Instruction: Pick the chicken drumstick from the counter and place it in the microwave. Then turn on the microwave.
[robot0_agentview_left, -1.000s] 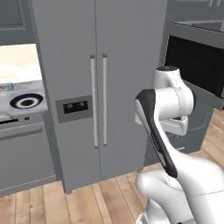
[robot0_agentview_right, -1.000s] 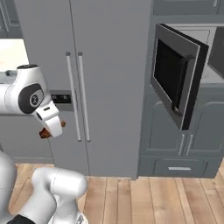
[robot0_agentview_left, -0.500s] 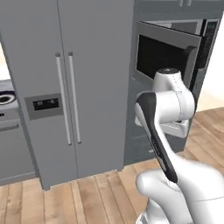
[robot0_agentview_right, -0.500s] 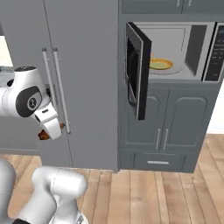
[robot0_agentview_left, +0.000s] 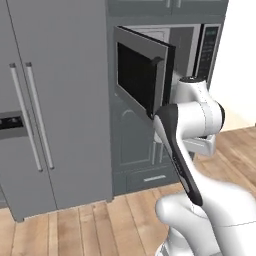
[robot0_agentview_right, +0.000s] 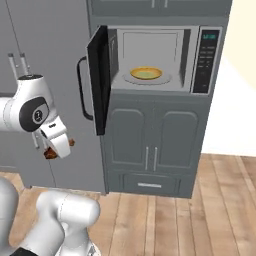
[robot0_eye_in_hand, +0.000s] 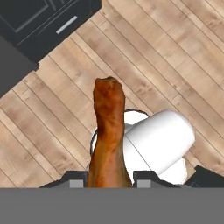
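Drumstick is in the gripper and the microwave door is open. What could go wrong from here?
The chicken drumstick sticks far out past the gripper, so it might slip or catch the microwave frame on entry. The door hangs between arm and cavity, so it could get bumped. The yellow plate offers a smallish landing spot.

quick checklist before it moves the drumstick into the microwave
1. chicken drumstick gripped in the gripper: ok
2. microwave door swung open: ok
3. Room inside: yellow plate sits on the microwave floor, nothing else seen: ok
4. gripper raised to the opening: not ok, it hangs low beside the fridge
5. Path past the door edge: cannot tell
6. Keypad in reach: cannot tell
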